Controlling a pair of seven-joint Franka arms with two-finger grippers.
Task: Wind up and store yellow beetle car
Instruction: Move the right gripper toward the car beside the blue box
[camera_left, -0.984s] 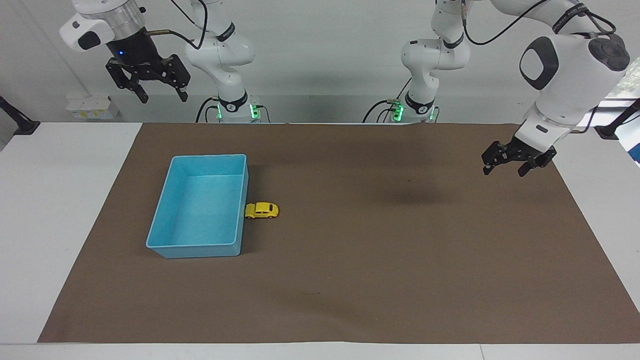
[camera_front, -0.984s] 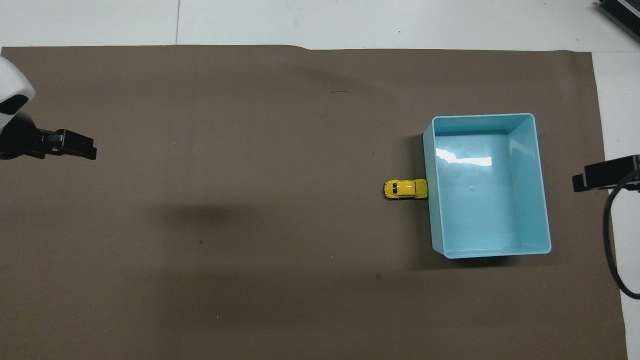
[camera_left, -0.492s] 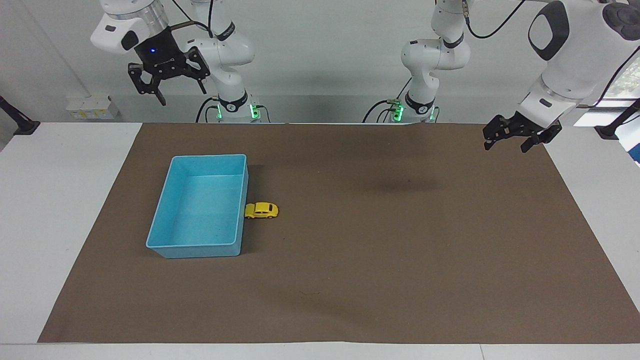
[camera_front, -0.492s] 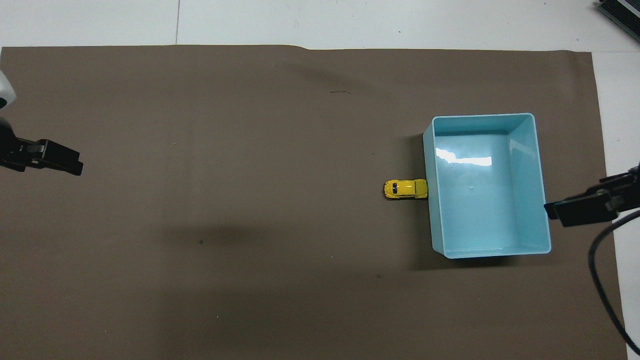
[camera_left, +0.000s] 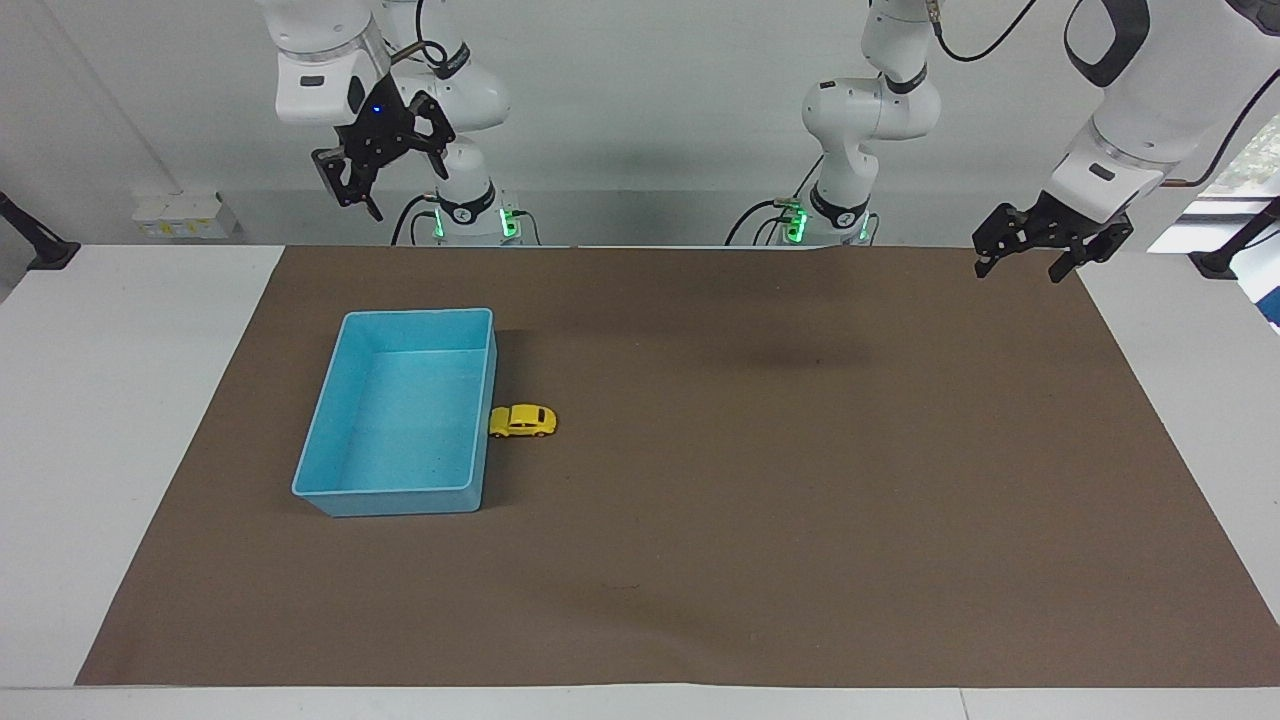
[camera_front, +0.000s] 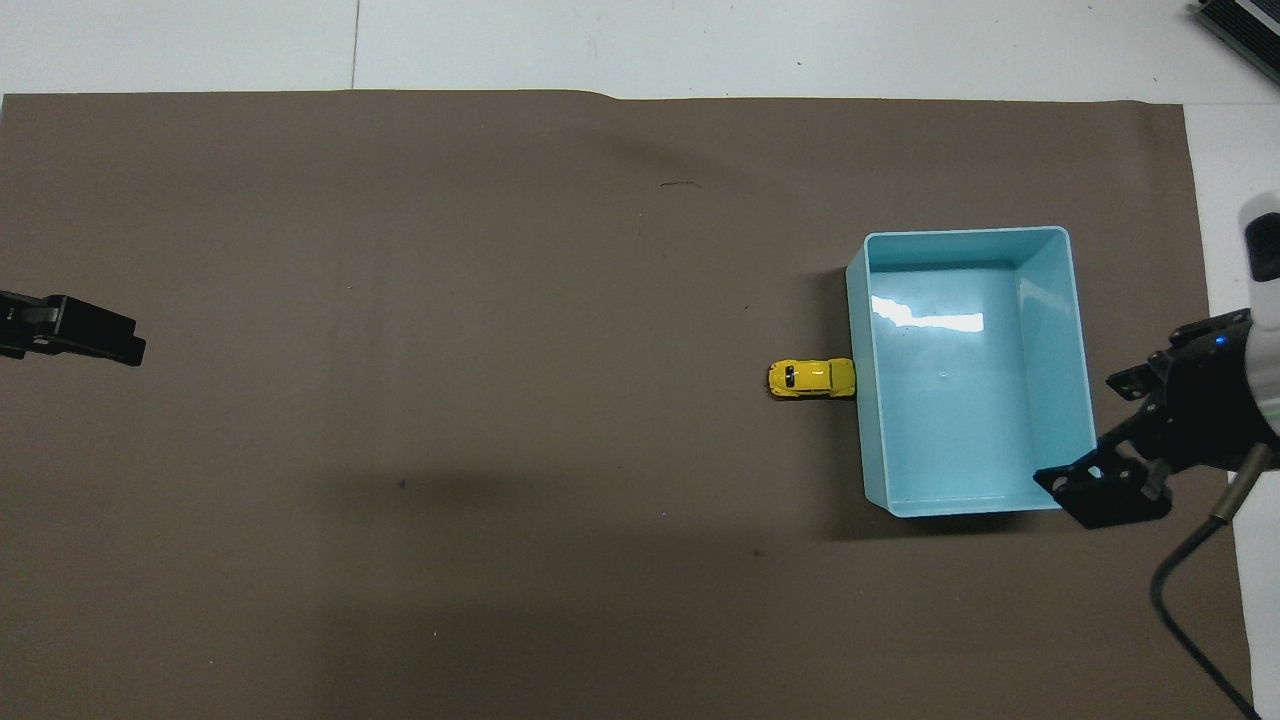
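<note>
Facing view: both grippers are spread wide and nothing is held, left gripper (camera_left: 1028, 264) and right gripper (camera_left: 378, 178) raised high. Yellow beetle car (camera_left: 523, 421) is parked touching the blue tray (camera_left: 404, 497).

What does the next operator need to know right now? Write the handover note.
Left gripper: open, empty, raised over the mat's edge at the left arm's end.
Right gripper: open, empty, raised near its base, above the tray's end of the table.
Yellow beetle car: on the mat, against the outside of the light-blue tray's long wall, on the side toward the left arm.
Tray: holds nothing.
Done: nothing visible yet.
Left: grasp the car, wind it, put it in the tray.
</note>
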